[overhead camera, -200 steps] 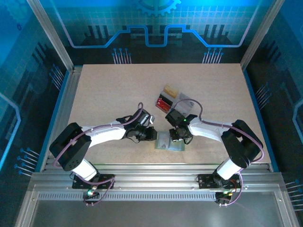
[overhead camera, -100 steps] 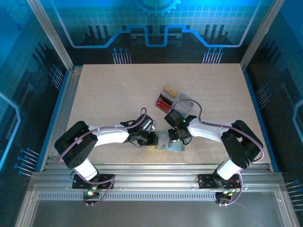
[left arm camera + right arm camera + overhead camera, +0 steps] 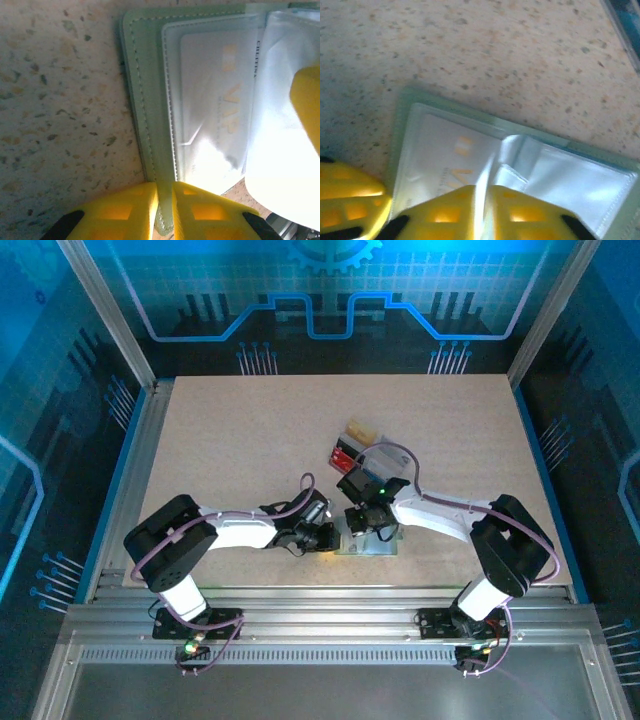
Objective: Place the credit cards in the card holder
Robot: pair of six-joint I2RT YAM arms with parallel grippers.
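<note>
gold letters "vip" stand on the pale card [image 3: 215, 100] tucked in the sage-green card holder [image 3: 145, 125].

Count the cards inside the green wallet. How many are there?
1. A pale card with gold letters sits in a clear sleeve of the open card holder. More may hide under the lifted sleeve.

My fingers [image 3: 130, 210] are yellow with black backing, the table [image 3: 60, 100] is beige with dark and tan speckles, the card holder [image 3: 145, 130] is sage green with matching stitching, its sleeves [image 3: 560, 175] are glossy clear, and the card [image 3: 215, 100] inside is white with gold lettering.
</note>
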